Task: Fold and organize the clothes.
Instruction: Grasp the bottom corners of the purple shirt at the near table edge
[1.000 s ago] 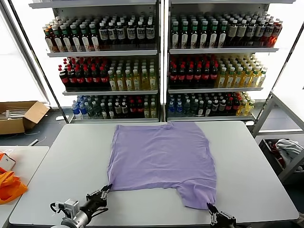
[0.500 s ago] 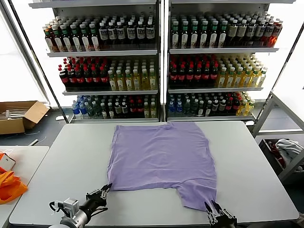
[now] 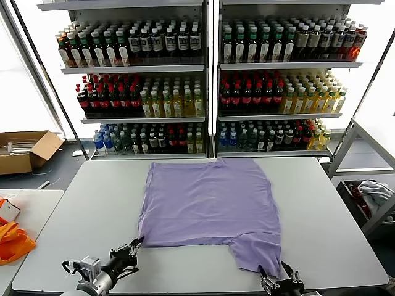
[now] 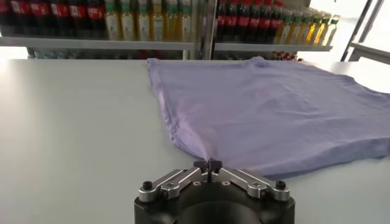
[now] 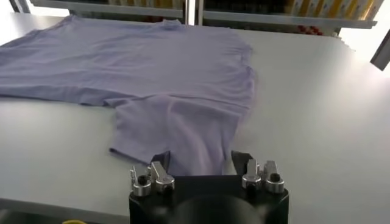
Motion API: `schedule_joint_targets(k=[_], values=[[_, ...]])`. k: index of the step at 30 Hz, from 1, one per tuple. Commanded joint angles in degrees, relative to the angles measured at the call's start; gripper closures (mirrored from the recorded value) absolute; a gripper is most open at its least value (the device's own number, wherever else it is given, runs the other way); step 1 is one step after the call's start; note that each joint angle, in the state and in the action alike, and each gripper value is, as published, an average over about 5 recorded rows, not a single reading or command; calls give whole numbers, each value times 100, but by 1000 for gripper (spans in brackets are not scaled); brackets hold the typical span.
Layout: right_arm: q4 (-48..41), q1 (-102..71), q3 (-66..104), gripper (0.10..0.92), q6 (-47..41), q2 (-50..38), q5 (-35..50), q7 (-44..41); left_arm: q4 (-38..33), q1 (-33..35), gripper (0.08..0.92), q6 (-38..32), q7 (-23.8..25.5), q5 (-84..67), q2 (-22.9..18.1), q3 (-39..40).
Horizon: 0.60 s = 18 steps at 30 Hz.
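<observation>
1. The T-shirt (image 3: 210, 203) looks like thin, soft knit: light, limp, no stiffness. My guess is it drapes and bunches the moment one edge lifts, and drags on the table (image 3: 92, 203) rather than sliding clean.
2. Best hold, as I judge it: pinch edges or corners, not the middle. The sleeve hem (image 5: 183, 159) nearest the robot and the near hem corner (image 4: 201, 155) on the left are the obvious pick points, since both sit right in front of a gripper.
3. A single-layer pinch is risky on fabric this thin; the pads may take both layers or slip off. Needs a low, flat approach at table level.
4. Looks: plain lavender, short sleeves, no print visible on the upward face. It lies spread flat with only minor wrinkles, neckline toward the right side of the table, and one sleeve sticks out toward the robot's right near edge.
5. Location: centre of the grey table, body roughly square to it, not folded yet.
6. The left gripper (image 4: 209, 164) has its fingertips pressed together on the shirt's near left corner, pinching the cloth.
7. The right gripper (image 5: 204, 163) has its jaws spread with the sleeve's cloth between them, straddling the line of the sleeve's hem. It's just at the fabric edge; I can't tell if it touches.
</observation>
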Motion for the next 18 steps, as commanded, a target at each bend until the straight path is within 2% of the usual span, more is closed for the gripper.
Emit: schedule_joint_targets(k=[1,12,15,18], values=[[-135,212,-197,549,-83,-9,138,71,-21,16,912,-7,-3,-2,-5,-9],[130,-108,-37,864,276,-49,201,-76,-91,85,912,12,-13,33,-55,-48],[415,-483,101,908,392,-106,175,-154,-243,162,912,47,-21,35,-82,-100],[744,-967,223,912,513,-183,127,-223,-441,281,912,114,-38,37,-127,-186]])
